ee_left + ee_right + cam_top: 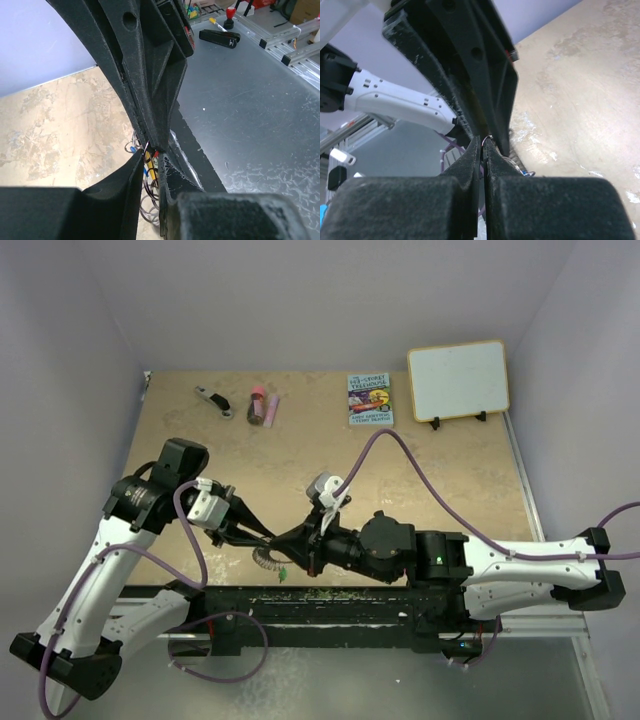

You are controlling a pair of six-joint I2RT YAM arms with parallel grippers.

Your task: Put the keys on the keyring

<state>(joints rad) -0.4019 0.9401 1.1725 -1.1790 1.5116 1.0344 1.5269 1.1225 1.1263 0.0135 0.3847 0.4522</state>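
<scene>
Both grippers meet near the table's front edge. In the top view my left gripper [268, 536] and right gripper [286, 543] touch tip to tip, with the silvery keyring [266, 560] hanging just below them and a green key [283, 575] under it. In the left wrist view a yellow key and the ring's metal coil hang beyond and below my left gripper's [151, 157] nearly closed fingers, with a blue key [133, 149] and a red key head [155, 153] beside it. In the right wrist view my right gripper [484, 140] is shut on a thin metal loop of the ring.
A black-and-silver tool [212, 400] and a pink-and-red object [263, 406] lie at the back left. A book [370, 400] and a small whiteboard [458, 380] stand at the back. A black rail [330, 597] runs along the front edge, just below the grippers.
</scene>
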